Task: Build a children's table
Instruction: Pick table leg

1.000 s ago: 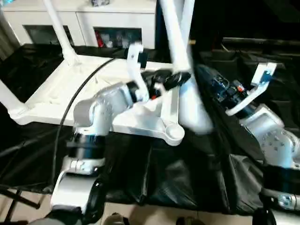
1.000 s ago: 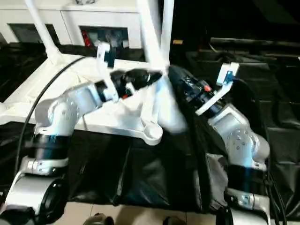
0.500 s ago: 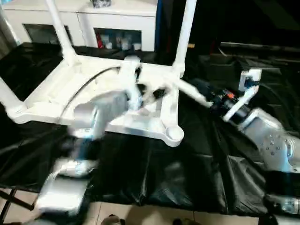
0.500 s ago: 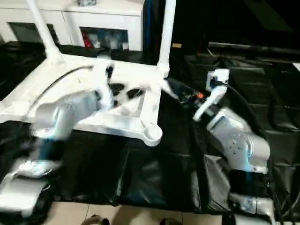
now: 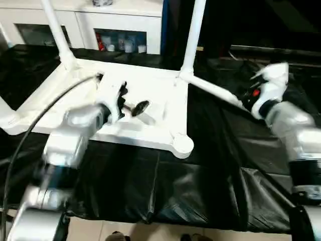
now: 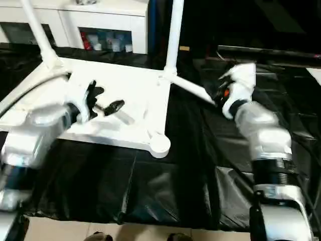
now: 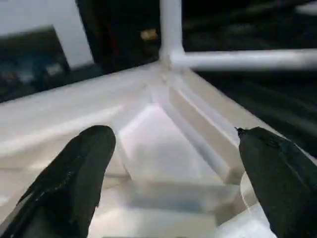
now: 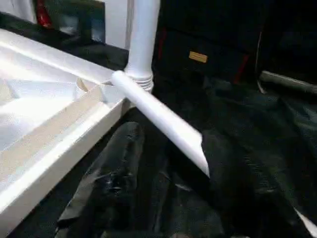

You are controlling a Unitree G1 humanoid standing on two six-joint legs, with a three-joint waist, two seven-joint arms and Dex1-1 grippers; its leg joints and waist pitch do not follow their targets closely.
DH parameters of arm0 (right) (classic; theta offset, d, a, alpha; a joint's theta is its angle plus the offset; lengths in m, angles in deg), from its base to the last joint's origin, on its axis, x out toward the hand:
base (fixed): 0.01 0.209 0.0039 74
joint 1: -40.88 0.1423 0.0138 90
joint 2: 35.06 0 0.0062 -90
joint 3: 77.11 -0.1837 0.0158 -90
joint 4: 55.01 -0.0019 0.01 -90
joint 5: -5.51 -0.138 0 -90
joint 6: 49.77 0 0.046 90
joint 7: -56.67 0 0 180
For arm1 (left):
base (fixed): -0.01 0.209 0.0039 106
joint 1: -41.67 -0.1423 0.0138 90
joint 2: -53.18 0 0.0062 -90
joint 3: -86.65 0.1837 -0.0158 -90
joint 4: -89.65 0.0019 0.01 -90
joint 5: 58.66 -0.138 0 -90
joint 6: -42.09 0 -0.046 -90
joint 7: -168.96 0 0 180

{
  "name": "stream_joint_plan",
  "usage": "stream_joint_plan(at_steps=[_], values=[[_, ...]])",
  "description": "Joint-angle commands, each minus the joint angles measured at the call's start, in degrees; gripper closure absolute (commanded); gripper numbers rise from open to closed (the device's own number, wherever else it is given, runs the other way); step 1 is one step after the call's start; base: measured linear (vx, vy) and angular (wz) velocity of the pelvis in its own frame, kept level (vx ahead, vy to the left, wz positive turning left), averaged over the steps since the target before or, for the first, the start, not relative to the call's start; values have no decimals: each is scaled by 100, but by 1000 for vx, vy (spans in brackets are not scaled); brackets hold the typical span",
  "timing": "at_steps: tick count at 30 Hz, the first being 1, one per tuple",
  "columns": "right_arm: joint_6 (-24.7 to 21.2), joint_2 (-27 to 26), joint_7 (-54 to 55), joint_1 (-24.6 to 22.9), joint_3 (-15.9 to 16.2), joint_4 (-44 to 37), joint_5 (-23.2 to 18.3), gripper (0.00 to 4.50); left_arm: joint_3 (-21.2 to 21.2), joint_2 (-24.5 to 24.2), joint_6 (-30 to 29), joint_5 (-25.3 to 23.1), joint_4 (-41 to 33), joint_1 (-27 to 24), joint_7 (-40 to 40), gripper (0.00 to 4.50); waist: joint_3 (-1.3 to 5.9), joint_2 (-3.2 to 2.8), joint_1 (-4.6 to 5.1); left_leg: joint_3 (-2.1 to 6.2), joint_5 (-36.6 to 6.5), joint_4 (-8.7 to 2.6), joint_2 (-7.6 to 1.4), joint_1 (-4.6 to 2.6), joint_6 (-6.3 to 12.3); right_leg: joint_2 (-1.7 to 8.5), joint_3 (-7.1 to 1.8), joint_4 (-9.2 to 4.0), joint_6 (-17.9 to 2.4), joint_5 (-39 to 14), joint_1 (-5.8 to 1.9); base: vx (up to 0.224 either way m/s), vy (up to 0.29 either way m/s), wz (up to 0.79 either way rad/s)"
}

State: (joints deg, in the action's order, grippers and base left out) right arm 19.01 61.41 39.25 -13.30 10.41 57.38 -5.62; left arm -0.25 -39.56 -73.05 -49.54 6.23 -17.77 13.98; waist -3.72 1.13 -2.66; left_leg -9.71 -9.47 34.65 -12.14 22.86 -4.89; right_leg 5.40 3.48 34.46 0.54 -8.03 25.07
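Note:
The children's table lies upside down on black cloth: a white ribbed tabletop [image 5: 150, 95] with legs standing in its two far corners [image 5: 193, 35] [image 5: 52, 27] and in its near left one. The near right socket [image 5: 183, 145] is empty. A loose leg [image 5: 210, 90] is held up off the cloth by my right gripper, its far end near the far right corner. It is gripped in the gripper's closed fingers. My left gripper [image 7: 173, 144] hovers wide open over the ribbed underside, holding nothing.
A white glass-door cabinet [image 5: 120, 25] stands behind the table. The black cloth [image 5: 200, 191] hangs over the front edge down to a light floor. A black cable [image 5: 30, 125] loops over my left arm. Dark cases [image 5: 281, 55] sit at the far right.
The loose leg went from nearly upright in my right gripper to being held low over the cloth. My left arm drew back towards the left.

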Motion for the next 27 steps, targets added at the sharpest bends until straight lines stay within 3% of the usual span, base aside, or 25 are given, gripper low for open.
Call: stream_joint_plan(at_steps=[1, 2, 5, 6, 7, 8, 9, 10, 11, 12, 13, 14, 15, 16, 17, 18, 19, 20, 21, 22, 23, 24, 25, 26, 27], values=[[-50, -111, 194, -195, 56, -356, 62, 229, -100, 97, 336, -184, -180, -160, -416, 0, 502, 45, 17, -101, -1027, -344, 7, -105, 84, 98, -137, -352, -875, -1496, -369, 0, 0, 0], [-183, -387, 367, -532, -2, -865, -78, 229, -218, 283, 485, -199, -266, -410, -709, 0, 483, 44, 28, -102, -1037, -357, 2, -92, 104, 85, -152, -368, -795, -1465, -373, 0, 0, 0], [-144, -535, 457, -1000, 313, -1461, 137, 229, -457, 564, 455, -109, -346, -677, -1065, 0, 499, 4, 43, -65, -1131, -384, -22, -112, 15, 57, -125, -368, -735, -1509, -355, 0, 0, 0], [-211, -619, 571, -1144, 362, -1599, 187, 229, -526, 668, 359, -60, -370, -741, -1172, 0, 499, -23, 96, -6, -1297, -420, -72, -154, -152, -71, -42, -375, -745, -1429, -334, 0, 0, 0], [-227, -634, 594, -1165, 364, -1617, 191, 229, -530, 678, 349, -60, -374, -751, -1187, 0, 457, -88, 167, 344, -1631, -657, -64, 157, 91, -24, 295, -234, -821, -1258, -565, -27, -69, 30], [-250, -685, 663, -1217, 365, -1638, 220, 229, -534, 709, 346, -68, -375, -781, -1232, 0, 503, -178, 291, 732, -1976, -688, -350, -40, 372, -19, 360, -172, -1105, -897, -476, -27, -69, 30], [-173, -718, 672, -1253, 381, -1636, 244, 229, -493, 708, 400, -142, -368, -806, -1285, 0, 485, -274, 327, 930, -2017, -755, -434, -98, 525, -87, 412, 18, -1349, -789, -418, -7, -98, 56], [-89, -749, 667, -1290, 422, -1606, 274, 229, -458, 722, 439, -229, -329, -832, -1378, 0, 420, -334, 449, 1245, -2231, -888, -536, -100, 871, -147, 431, 285, -1584, -1040, -359, -14, -121, 53], [-25, -764, 655, -1305, 448, -1572, 292, 229, -438, 735, 462, -281, -294, -840, -1437, 0, 377, -312, 426, 1386, -2598, -960, -461, -93, 936, -154, 379, 448, -1728, -1303, -332, -14, -121, 53], [34, -777, 659, -1301, 460, -1527, 320, 229, -433, 759, 527, -318, -241, -838, -1485, 0, 363, -307, 424, 1404, -2721, -993, -375, -40, 883, -154, 336, 486, -1801, -1348, -365, -19, -185, 57], [20, -822, 716, -1280, 396, -1490, 311, 229, -413, 744, 606, -398, -169, -841, -1532, 0, 353, -247, 386, 1400, -2921, -1040, -174, 111, 638, -120, 257, 475, -1934, -1576, -484, -29, -245, 65], [9, -828, 731, -1272, 371, -1489, 320, 229, -428, 739, 655, -415, -147, -850, -1553, 0, 353, -132, 306, 1312, -2950, -951, 67, 254, 264, -98, 176, 320, -2016, -2130, -527, -29, -245, 65], [4, -818, 744, -1260, 361, -1486, 351, 229, -444, 732, 668, -413, -141, -854, -1550, 0, 380, 167, 237, 817, -2431, 359, 628, -10, 11, 268, 289, -618, -2382, -3719, -183, -53, -260, 73], [-28, -811, 768, -1280, 366, -1544, 379, 229, -467, 751, 676, -421, -154, -865, -1560, 0, 348, 355, 177, 287, -2088, 1365, 809, -179, 376, 372, 493, -1000, -2401, -4575, -46, -92, -246, 64], [-47, -795, 766, -1274, 356, -1559, 380, 229, -475, 747, 688, -463, -159, -856, -1586, 0, 193, 264, 198, -29, -2152, 1767, 557, 9, 662, 497, 669, -964, -1600, -5476, -136, -92, -246, 64], [-48, -782, 763, -1256, 343, -1550, 378, 229, -490, 742, 682, -473, -164, -842, -1585, 0, 262, 216, 205, -47, -2354, 1678, 462, 87, 676, 670, 708, -818, -1160, -5408, -448, -19, -219, 34], [-65, -774, 764, -1247, 342, -1550, 385, 229, -498, 734, 668, -474, -168, -836, -1593, 0, 385, 81, 138, 35, -2421, 1195, 212, 93, 846, 1000, 456, -684, -970, -4662, -840, 16, -202, 53], [-80, -755, 756, -1222, 347, -1531, 409, 229, -503, 710, 648, -493, -161, -819, -1620, 0, 478, -127, 88, 163, -1841, 623, -34, -41, 1018, 898, 664, -746, -699, -3453, -1050, 16, -202, 53], [-101, -746, 760, -1183, 352, -1484, 443, 229, -528, 677, 625, -507, -148, -805, -1659, 0, 565, -401, 207, 1316, -589, -188, -1230, -548, 1571, 261, 982, 158, -78, -1728, -623, -70, -264, 88], [-101, -746, 760, -1183, 352, -1484, 443, 229, -528, 677, 625, -507, -148, -805, -1659, 0, 537, -408, 454, 1598, -23, -264, -1464, -702, 1983, 169, 807, 794, 72, -1734, -110, -45, -276, 81], [-94, -742, 769, -1139, 347, -1419, 463, 229, -548, 654, 694, -543, -128, -794, -1710, 0, 561, -222, 484, 1535, 1179, 38, -1041, -910, 2586, 78, 316, 1200, -259, -1715, 532, -45, -276, 81], [-84, -739, 776, -1136, 352, -1417, 477, 229, -564, 664, 691, -523, -128, -796, -1704, 0, 554, -235, 464, 1581, 1812, 89, -929, -847, 3056, 110, 90, 1244, -468, -1550, 566, -20, -246, 75], [-52, -735, 789, -1123, 362, -1403, 505, 229, -609, 691, 643, -463, -123, -793, -1693, 0, 494, -253, 433, 1418, 2374, 51, -461, -510, 3388, -4, -96, 1091, -816, -1175, 397, -37, -276, 67], [-71, -795, 806, -1104, 288, -1387, 413, 229, -677, 710, 609, -420, -126, -787, -1721, 0, 527, -102, 382, 793, 2177, 194, -319, -593, 3098, 12, -191, 663, -1236, -351, 336, -37, -276, 67], [-98, -831, 785, -1094, 253, -1390, 346, 229, -708, 708, 621, -414, -139, -792, -1725, 0, 550, 36, 417, 657, 1743, 330, -4, -445, 3051, 67, -313, 398, -1583, 202, 84, -32, -313, 25]])
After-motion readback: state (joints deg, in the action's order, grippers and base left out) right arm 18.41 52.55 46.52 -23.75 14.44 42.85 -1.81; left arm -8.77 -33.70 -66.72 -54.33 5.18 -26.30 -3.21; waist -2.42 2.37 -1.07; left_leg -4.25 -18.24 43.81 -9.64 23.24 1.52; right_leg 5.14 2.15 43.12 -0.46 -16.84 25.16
